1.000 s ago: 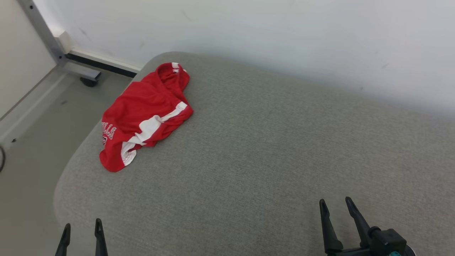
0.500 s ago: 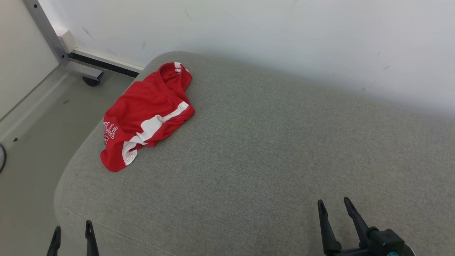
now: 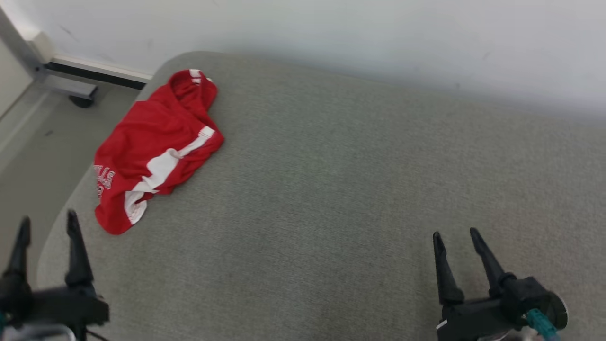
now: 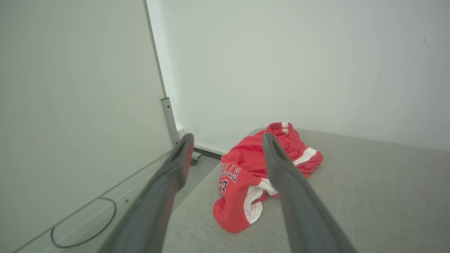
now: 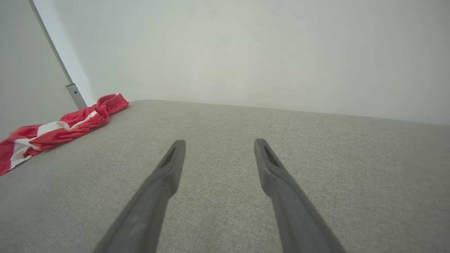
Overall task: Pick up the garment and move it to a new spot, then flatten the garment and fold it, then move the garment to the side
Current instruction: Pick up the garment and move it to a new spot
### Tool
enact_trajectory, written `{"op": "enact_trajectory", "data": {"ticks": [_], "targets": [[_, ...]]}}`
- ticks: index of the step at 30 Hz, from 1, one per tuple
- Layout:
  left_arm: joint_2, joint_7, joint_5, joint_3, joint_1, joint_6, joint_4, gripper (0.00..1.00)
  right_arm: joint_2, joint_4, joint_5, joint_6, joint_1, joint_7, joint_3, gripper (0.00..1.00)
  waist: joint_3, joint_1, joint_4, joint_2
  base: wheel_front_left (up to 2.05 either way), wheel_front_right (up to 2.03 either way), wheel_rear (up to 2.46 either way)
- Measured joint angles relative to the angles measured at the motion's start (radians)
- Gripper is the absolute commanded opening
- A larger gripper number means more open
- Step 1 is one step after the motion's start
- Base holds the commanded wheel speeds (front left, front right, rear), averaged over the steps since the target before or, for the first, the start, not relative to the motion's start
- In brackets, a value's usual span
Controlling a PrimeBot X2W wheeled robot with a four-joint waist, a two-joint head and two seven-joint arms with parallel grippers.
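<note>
Nearest, left gripper (image 3: 47, 218) and right gripper (image 3: 454, 233) stand wide open, holding nothing; ahead of the left one, not touching, the crumpled red garment (image 3: 151, 147) lies at the far left corner of the grey cushion (image 3: 341, 189), well apart from the right.

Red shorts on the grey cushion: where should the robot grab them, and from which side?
Probably the raised, wrinkled ridge beside the white stripe on the red shorts, coming straight down from above. The shorts lie crumpled and low on the grey cushion, so a bump gives something to pinch. The left gripper is nearest, with its jaws open.
</note>
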Motion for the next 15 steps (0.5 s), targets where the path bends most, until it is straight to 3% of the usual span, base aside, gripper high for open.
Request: {"op": "enact_trajectory", "data": {"ticks": [15], "targets": [[0.175,0.0,-0.068,0.043,-0.39,-0.009,0.164,1.0,-0.021,-0.123,-0.045,0.0,-0.115,0.0,-0.04,1.0,0.192,0.0001,-0.157,0.0001,0.0,0.0,0.0]]}}
